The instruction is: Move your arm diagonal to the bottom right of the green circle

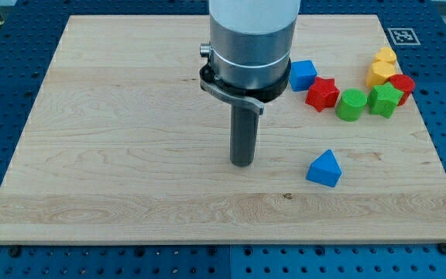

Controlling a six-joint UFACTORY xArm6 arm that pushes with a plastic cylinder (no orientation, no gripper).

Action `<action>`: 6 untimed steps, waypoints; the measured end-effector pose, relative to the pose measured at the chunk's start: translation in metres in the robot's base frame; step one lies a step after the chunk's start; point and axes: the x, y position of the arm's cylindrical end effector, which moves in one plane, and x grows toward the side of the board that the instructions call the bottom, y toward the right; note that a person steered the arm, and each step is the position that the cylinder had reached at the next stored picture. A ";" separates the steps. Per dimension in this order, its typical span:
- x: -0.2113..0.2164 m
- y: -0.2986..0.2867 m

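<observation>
The rod's lower end, my tip (pixel 242 163), is seen resting on the wooden board (pixel 114 116) near its middle, touching no block; the end effector is a bare rod with no jaws, so nothing is spread, pressed together or pinched. The green circle (pixel 351 105) is located toward the view's upper right, within a cluster: a red star (pixel 322 93) just to its left, a green star-like block (pixel 385 100) touching or nearly touching on its right, a blue cube (pixel 303 74) further up-left, a red block (pixel 403 84) and two yellow blocks (pixel 381 70) behind. A blue triangular block (pixel 324 168) lies alone, below and left of the circle, roughly between the tip and the goal spot. The approach step is judged to be in hand, with the tip well apart from the target. The next move is judged to call for travel to the view's right, ending below-right of the green circle. Open board is available there, though the right edge is near, so little margin is left. A path passing above or below the blue triangular block would be needed to avoid nudging it.
</observation>
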 end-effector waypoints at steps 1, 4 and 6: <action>0.040 0.040; -0.016 0.145; -0.039 0.154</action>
